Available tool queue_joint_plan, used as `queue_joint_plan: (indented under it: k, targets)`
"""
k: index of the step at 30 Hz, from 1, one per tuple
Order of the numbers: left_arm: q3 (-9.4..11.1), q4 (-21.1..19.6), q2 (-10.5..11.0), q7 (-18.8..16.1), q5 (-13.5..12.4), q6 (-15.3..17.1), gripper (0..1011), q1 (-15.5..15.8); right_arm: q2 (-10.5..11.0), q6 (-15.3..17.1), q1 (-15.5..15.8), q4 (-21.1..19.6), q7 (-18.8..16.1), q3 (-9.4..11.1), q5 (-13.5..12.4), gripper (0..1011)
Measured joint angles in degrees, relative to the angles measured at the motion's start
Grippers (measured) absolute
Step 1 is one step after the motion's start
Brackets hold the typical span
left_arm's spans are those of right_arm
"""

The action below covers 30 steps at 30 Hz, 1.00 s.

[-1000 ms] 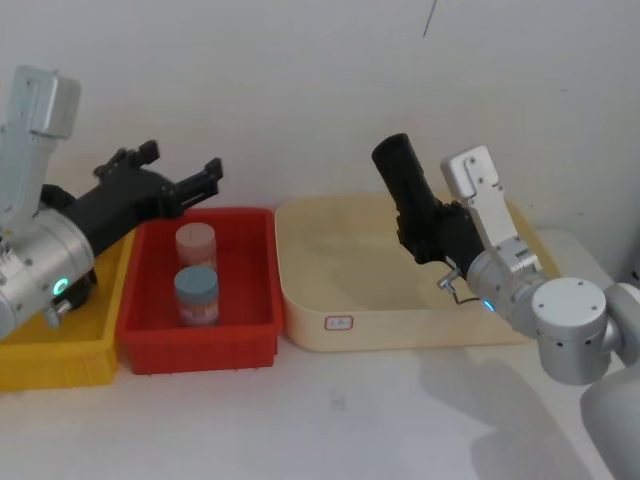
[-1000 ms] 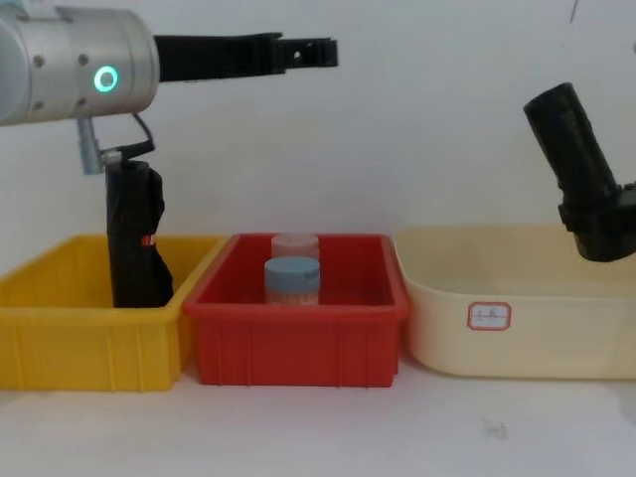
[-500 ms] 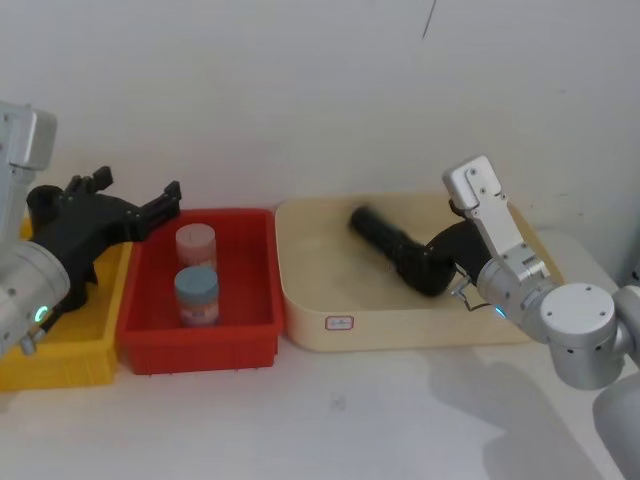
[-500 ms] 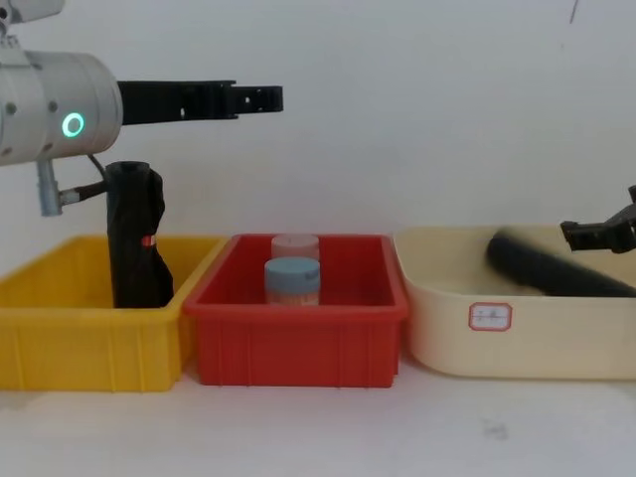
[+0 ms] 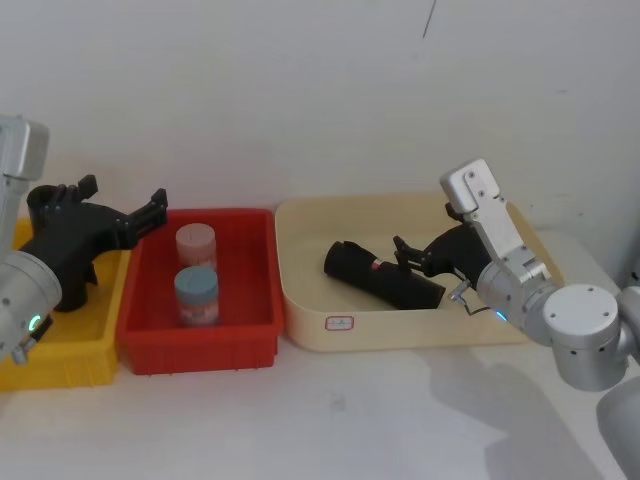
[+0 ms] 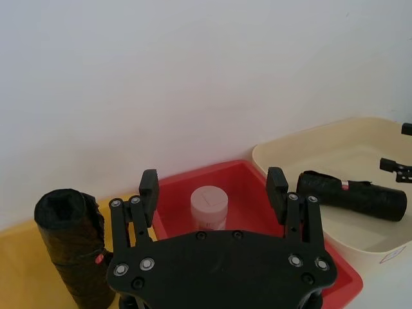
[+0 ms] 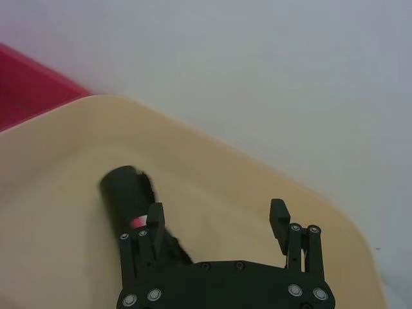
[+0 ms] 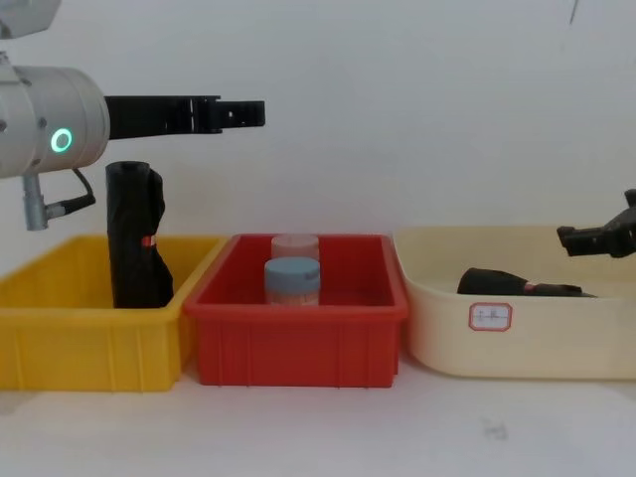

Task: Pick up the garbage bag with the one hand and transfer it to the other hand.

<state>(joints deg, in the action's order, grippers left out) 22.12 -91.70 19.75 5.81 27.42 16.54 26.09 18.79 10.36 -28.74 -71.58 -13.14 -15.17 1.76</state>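
The garbage bag [image 5: 382, 277], a black roll with a small red mark, lies on its side on the floor of the cream tub [image 5: 420, 328]; it also shows from the side as the garbage bag [image 8: 517, 285] and from the wrists as the garbage bag [image 6: 351, 193] [image 7: 129, 196]. My right gripper [image 5: 415, 255], on the blue-ringed arm, hovers open just behind and above the bag, apart from it; the right gripper [image 7: 216, 212] holds nothing. My left gripper [image 5: 122, 190], on the green-ringed arm, stands open and empty high over the seam between the yellow and red bins [image 8: 238, 112].
A second black roll [image 8: 134, 238] stands upright in the yellow bin [image 8: 89, 343] under my left arm. The red bin [image 8: 298, 343] between the yellow bin and the tub holds a pink-lidded jar [image 5: 196, 243] and a blue-lidded jar [image 5: 197, 293]. Bare table lies in front.
My right gripper brought the bag down from the air into the cream tub and opened; the bag now lies free, farther left. My left arm pulled back to the left.
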Motion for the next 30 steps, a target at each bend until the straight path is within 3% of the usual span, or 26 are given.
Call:
queue_joint_plan:
  k: [9,21,30]
  targets:
    - [-0.1,-0.1,0.1,-0.5,-0.3,0.0,1001,-0.3,0.5,3.9,0.4,-2.6,-4.9,-0.2,-2.6,1000]
    - [-0.2,-0.2,0.1,-0.8,-0.4,0.0,1001,-0.5,0.4,14.3,-1.1,-5.9,-13.5,-2.2,-7.0,1000]
    - [-0.2,-0.2,0.1,-0.9,-0.5,0.0,1001,-0.5,-0.7,20.9,-3.1,-7.8,-16.4,-3.8,-8.8,1000]
